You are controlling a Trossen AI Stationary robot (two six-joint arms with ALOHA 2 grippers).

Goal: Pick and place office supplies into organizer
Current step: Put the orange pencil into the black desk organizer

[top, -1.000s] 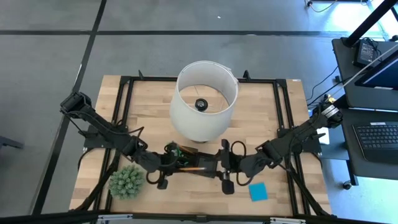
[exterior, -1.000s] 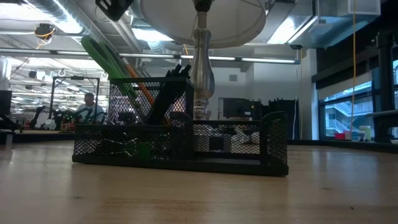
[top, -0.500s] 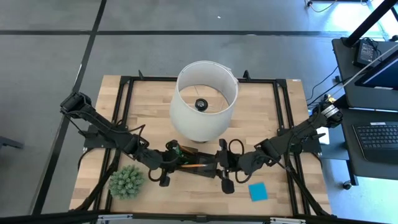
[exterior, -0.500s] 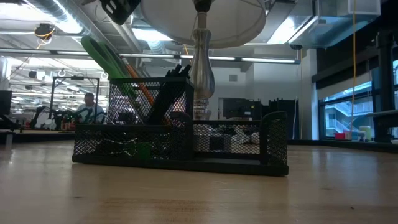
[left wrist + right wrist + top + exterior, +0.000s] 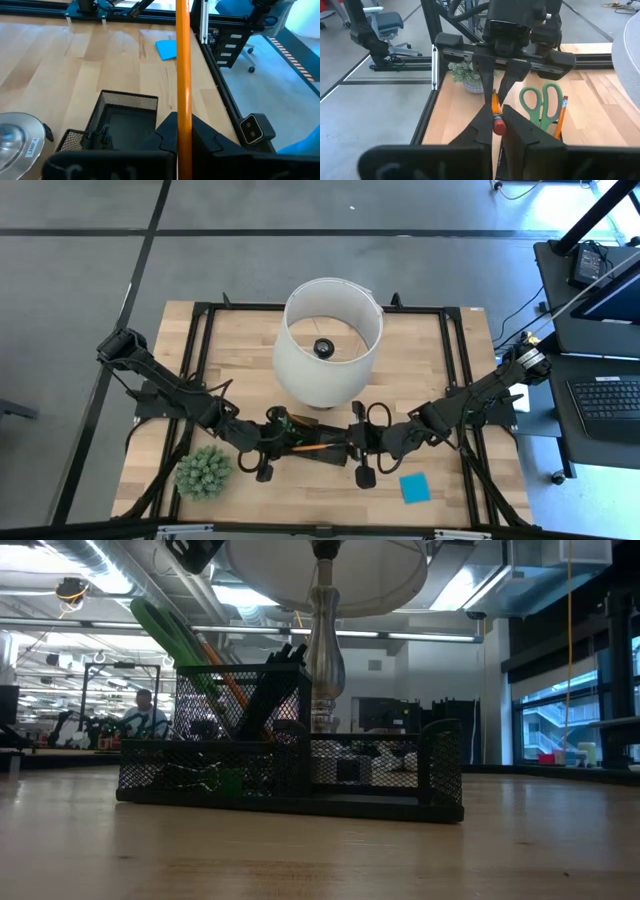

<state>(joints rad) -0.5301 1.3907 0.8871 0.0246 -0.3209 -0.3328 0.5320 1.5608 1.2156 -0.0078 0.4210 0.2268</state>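
Observation:
An orange pencil (image 5: 312, 448) hangs between my two grippers, just over the black mesh organizer (image 5: 380, 772). My left gripper (image 5: 280, 443) is shut on one part of it, and my right gripper (image 5: 350, 445) is shut on its eraser end. Green-handled scissors (image 5: 541, 101) and another pencil (image 5: 562, 112) stand upright in the organizer's taller compartment. A blue sticky-note pad (image 5: 415, 488) lies flat on the table to the right of the organizer. My left gripper pinches the pencil's shaft (image 5: 183, 125) between its two fingers. The pencil runs forward out of the fingers, along them, clear of the organizer (image 5: 127, 117). My right gripper pinches the pencil's eraser end (image 5: 498, 125) between its two fingertips, coming from the table's right, opposite my left gripper (image 5: 496, 92). The pencil runs on along the fingers and is lifted clear.
A big white lampshade (image 5: 330, 340) stands just behind the organizer, and its base (image 5: 15, 137) is close to it. A spiky green plant ball (image 5: 204, 471) sits near the front left. There is bare wood around the sticky-note pad.
My right gripper has shut on the pencil's eraser end. Both arms have otherwise kept their places, and the pencil has stayed over the organizer.

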